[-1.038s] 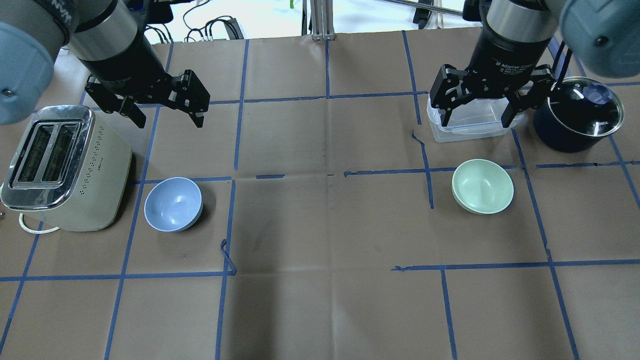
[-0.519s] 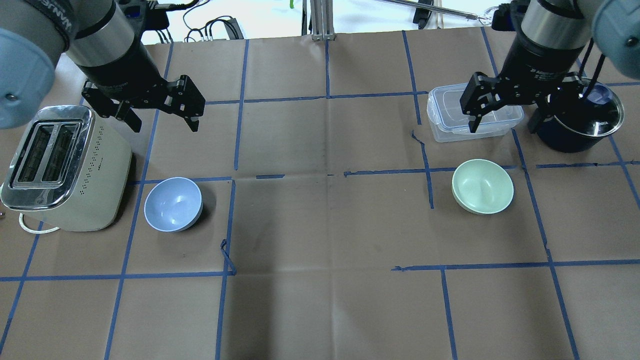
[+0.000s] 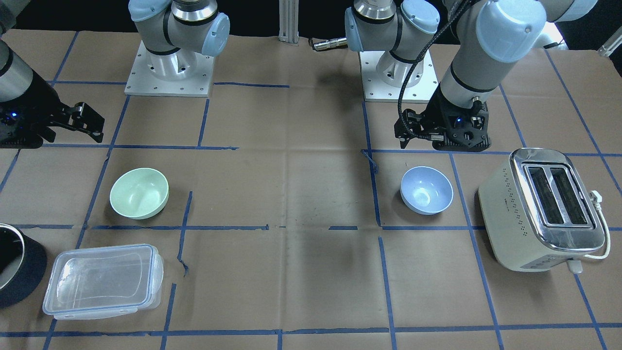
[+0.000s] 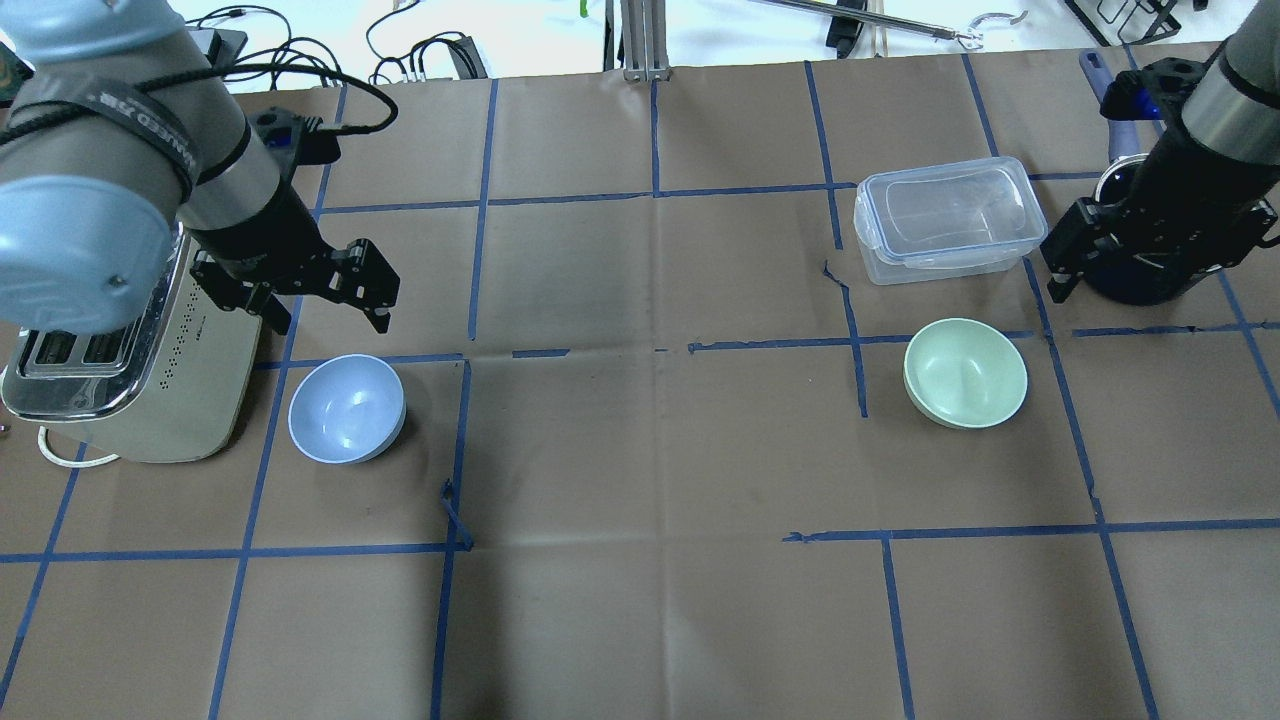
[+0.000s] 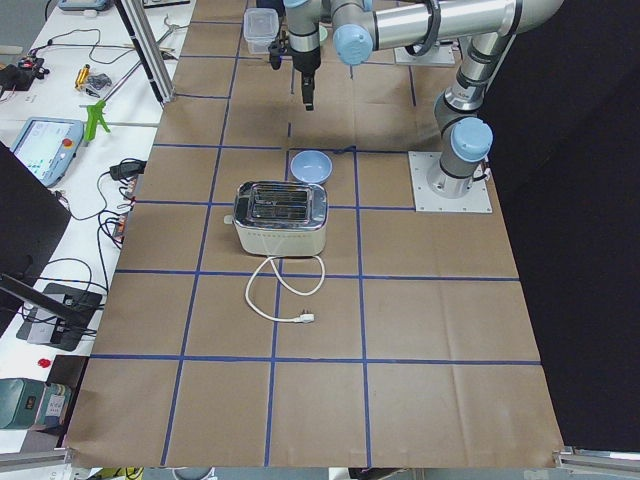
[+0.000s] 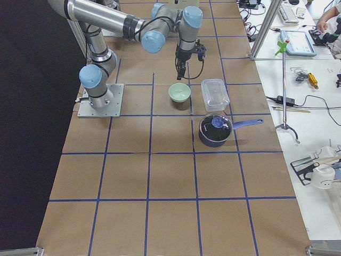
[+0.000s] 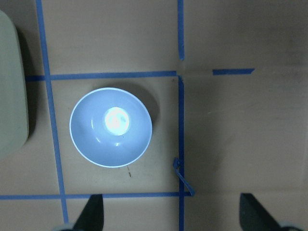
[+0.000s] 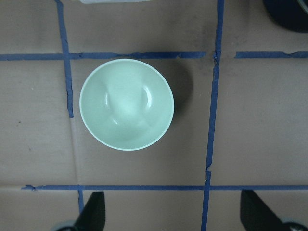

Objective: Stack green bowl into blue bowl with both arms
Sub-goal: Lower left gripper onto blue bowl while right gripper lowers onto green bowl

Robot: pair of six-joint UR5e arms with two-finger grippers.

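**A:** What are the grippers doing now?

**B:** The left gripper point(image 4: 330, 319) hangs with its fingers spread wide and nothing between them. Compared with a second ago it has come lower and slightly outward. In the overhead view its fingertips are now just beyond the far rim of the blue bowl point(image 4: 346, 408). The right gripper point(image 8: 175, 211) is also wide open and empty. It has left its place over the clear lidded container point(image 4: 945, 218) and swung outward, in front of the dark saucepan point(image 6: 215, 131).

**A:** And the bowls, have they moved?

**B:** No. The blue bowl stands upright just beside the toaster point(image 4: 130, 390), on the robot's left side, where it was. The green bowl point(image 4: 965, 372) stands upright on the right side, near the container and well apart from the blue one. No finger touches either bowl.

**A:** What does this mean for the task?

**B:** I judge that both arms are only approaching. Each wrist camera looks straight down at its own bowl. But each bowl lies left of the middle between the fingers, so a sideways correction seems needed before any descent. The stacking is not yet begun. The green bowl must first be gripped, then carried across the paper-covered table point(image 4: 640, 600).
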